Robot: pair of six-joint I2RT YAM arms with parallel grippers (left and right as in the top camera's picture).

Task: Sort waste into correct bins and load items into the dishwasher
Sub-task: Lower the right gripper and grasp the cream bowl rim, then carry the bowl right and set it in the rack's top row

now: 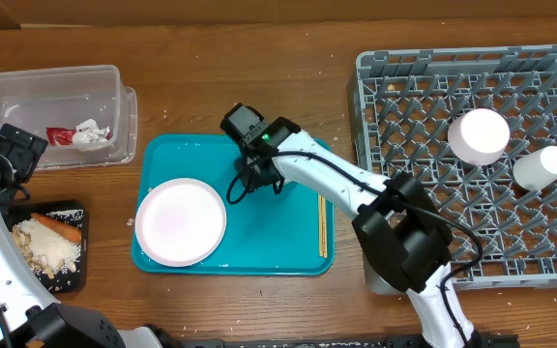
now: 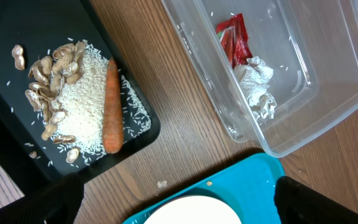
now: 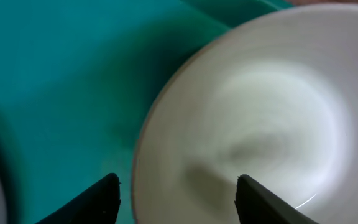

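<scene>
Overhead view, and the right gripper (image 3: pixel 178 180) is out over the teal tray (image 1: pixel 259 242) mid-table. On its wrist camera the jaws are parted and straddle the rim of a small white dish (image 3: pixel 272 112), one finger outside and one over the inside. I can't tell if they touch it. The large plate (image 1: pixel 180 220) lies on the tray's left side, and the chopsticks (image 1: pixel 322 224) lie along its right rim. Over at the right edge, the dish rack (image 1: pixel 424 97) holds the bowl (image 1: pixel 479 135) and the cup (image 1: pixel 542 166). In the far left corner, the clear tub (image 2: pixel 328 118) contains the red wrapper (image 2: pixel 235 38) and the napkin (image 2: pixel 257 87). By the near left edge, the black tray (image 2: pixel 55 18) carries the food scraps (image 2: pixel 73 112) and the carrot (image 2: pixel 111 106). The left gripper (image 2: pixel 179 182) hangs above with its jaws spread wide, holding nothing.
</scene>
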